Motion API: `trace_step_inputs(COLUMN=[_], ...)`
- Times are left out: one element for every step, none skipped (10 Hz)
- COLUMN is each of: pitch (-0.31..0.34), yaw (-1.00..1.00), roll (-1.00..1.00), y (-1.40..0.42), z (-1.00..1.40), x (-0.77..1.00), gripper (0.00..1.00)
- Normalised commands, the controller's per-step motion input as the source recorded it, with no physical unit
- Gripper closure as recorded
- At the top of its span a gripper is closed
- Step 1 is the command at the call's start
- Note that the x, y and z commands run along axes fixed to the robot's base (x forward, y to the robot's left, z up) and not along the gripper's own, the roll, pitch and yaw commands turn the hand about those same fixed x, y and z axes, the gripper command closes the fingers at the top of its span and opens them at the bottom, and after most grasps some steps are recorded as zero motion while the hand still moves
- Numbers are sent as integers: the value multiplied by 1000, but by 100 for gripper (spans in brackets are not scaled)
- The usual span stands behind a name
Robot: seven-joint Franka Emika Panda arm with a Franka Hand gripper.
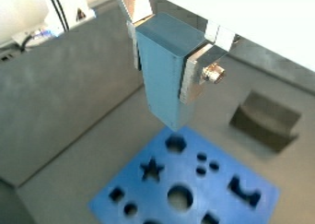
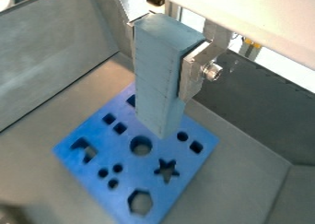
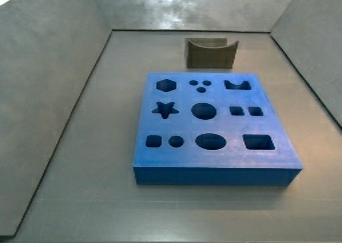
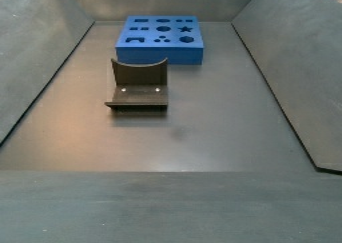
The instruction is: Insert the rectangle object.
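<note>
My gripper (image 1: 165, 73) is shut on the rectangle object (image 1: 168, 76), a pale steel-blue bar held upright between the silver fingers (image 1: 200, 76). In both wrist views the bar hangs above the blue board (image 1: 185, 186), its lower end near the board's edge in one and over its interior in the other. It also shows in a wrist view (image 2: 160, 85) above the board (image 2: 135, 154). The board with shaped holes lies on the floor in both side views (image 3: 211, 127) (image 4: 162, 38). Gripper and bar are out of both side views.
A dark fixture (image 4: 138, 85) stands on the floor in front of the board in a side view, and shows in another (image 3: 210, 53) and in a wrist view (image 1: 266, 120). Grey sloping walls (image 3: 60, 57) enclose the floor on all sides.
</note>
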Motion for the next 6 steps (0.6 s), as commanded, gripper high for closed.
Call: trace_step_inputs(pitch=[-43, -51, -51, 0, 0, 0], yaw=[-86, -63, 0, 0, 0, 0], roll=[-46, -30, -13, -66, -67, -74], y=[-526, -529, -517, -340, -300, -326], z=[-543, -617, -746, -749, -709, -663], x=[720, 749, 851, 1000, 1000, 1000], gripper=[100, 100, 100, 100, 100, 100])
